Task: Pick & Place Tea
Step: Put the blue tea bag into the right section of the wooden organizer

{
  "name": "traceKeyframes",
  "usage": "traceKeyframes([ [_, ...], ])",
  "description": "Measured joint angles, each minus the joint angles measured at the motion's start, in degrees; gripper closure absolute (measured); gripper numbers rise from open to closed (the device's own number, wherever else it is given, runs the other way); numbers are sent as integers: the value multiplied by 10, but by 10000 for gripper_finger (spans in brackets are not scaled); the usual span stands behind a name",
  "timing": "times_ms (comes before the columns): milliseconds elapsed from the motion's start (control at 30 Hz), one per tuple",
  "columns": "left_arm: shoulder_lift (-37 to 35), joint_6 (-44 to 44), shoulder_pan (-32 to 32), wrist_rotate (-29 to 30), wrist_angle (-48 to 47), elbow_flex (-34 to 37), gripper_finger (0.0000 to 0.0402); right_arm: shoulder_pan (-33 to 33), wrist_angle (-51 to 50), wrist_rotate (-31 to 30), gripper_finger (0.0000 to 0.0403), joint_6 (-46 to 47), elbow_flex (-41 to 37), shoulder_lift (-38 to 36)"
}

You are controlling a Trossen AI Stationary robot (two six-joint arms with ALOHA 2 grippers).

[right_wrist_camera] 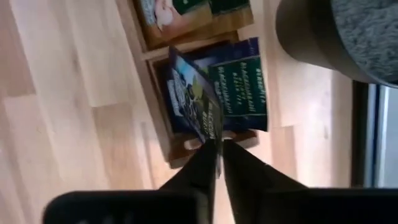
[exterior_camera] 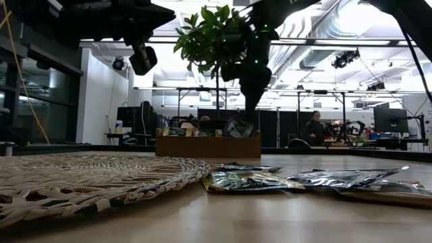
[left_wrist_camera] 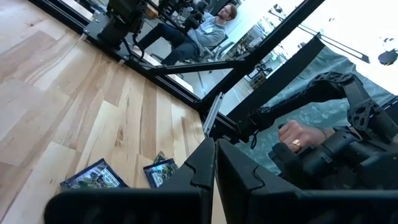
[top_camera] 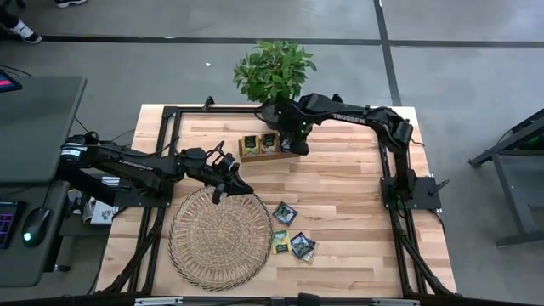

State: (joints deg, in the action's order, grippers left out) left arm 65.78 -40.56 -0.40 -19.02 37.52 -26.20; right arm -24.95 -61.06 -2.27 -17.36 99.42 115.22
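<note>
My right gripper is at the table's far side, beside the potted plant, shut on a dark navy tea sachet over the small wooden tray. The tray's compartments hold a green sachet and other sachets. Four more sachets lie flat on the table, right of the round wicker mat. My left gripper hovers shut and empty over the mat's far edge. My right gripper pinches the navy sachet by one edge between its two fingertips, coming from above and pointing down. The sachet hangs tilted below the fingers, over the tray's end compartment. Whether its lower end touches the tray, I cannot tell.
A potted plant stands at the far edge, right next to the right gripper and the tray. Black frame rails run along the table's sides. Bare wood lies between tray and loose sachets. A person sits in the room beyond.
</note>
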Motion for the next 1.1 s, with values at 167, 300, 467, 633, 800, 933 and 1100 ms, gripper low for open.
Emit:
traceKeyframes([
  [167, 0, 0, 0, -5, -1, 0, 385, 3, 1, 4, 308, 32, 0, 0],
  [300, 0, 0, 0, -11, -11, 0, 385, 3, 1, 2, 252, 49, 0, 0],
  [467, 0, 0, 0, -11, -22, 0, 385, 4, 0, -6, 214, 70, 0, 0],
  [633, 0, 0, 0, -10, -39, 0, 385, 14, -5, -1, 217, 89, 0, -3],
  [800, 0, 3, 0, -7, -71, 0, 385, 37, -8, 2, 240, 118, 0, -19],
  [933, 0, 14, 0, 10, -87, 0, 385, 59, -16, -1, 259, 152, 0, -30],
  [1100, 0, 18, 0, 21, -92, 0, 385, 96, -17, -1, 277, 190, 0, -32],
])
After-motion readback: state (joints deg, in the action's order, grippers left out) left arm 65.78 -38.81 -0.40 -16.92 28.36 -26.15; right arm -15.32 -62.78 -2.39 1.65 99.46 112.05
